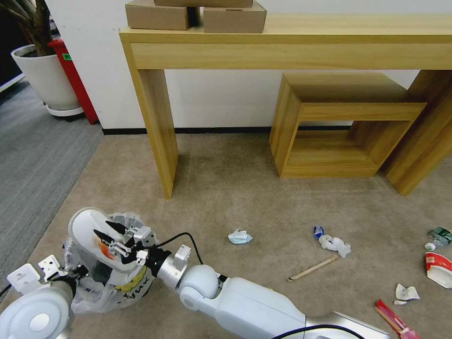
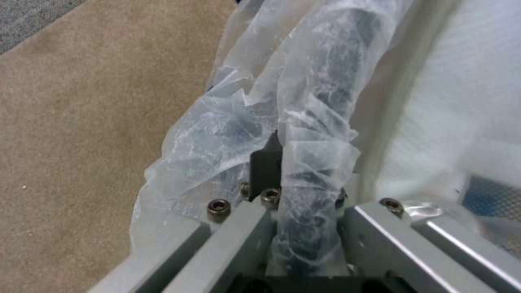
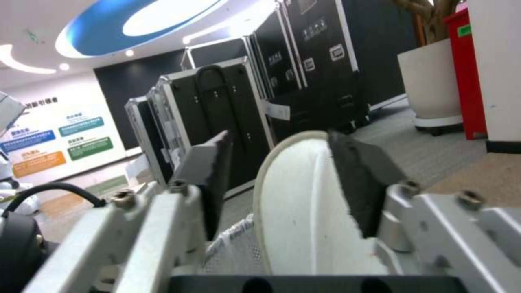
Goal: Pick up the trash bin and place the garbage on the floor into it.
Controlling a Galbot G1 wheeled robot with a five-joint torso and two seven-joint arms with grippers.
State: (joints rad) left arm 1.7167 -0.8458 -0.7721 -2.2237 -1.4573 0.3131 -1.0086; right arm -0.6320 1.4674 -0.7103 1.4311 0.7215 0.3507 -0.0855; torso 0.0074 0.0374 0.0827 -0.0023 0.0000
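The trash bin (image 1: 110, 287), black and lined with a crinkly printed bag, hangs low at my left. My left gripper (image 1: 74, 273) is shut on its bag-wrapped rim (image 2: 331, 85), which runs between the jaws of that gripper (image 2: 304, 175). A white slipper (image 1: 86, 231) stands on end in the bin. My right gripper (image 1: 103, 228) is open around the slipper (image 3: 304, 211), with one finger (image 3: 209, 179) clear of it. Garbage lies on the floor (image 1: 226, 197): crumpled paper (image 1: 240, 236), a white wad (image 1: 333, 244), a wooden stick (image 1: 313, 269), a red-white bowl (image 1: 439, 269), a green-label bottle (image 1: 440, 235) and a red wrapper (image 1: 395, 322).
A wooden console table (image 1: 282, 47) stands against the wall, its leg (image 1: 157, 136) close ahead, with cardboard boxes (image 1: 195, 16) on top. A wooden cube stool (image 1: 339, 127) sits beneath it. Grey ribbed carpet (image 1: 37, 155), a white planter (image 1: 44, 77) and a red cabinet (image 1: 73, 80) are at the left.
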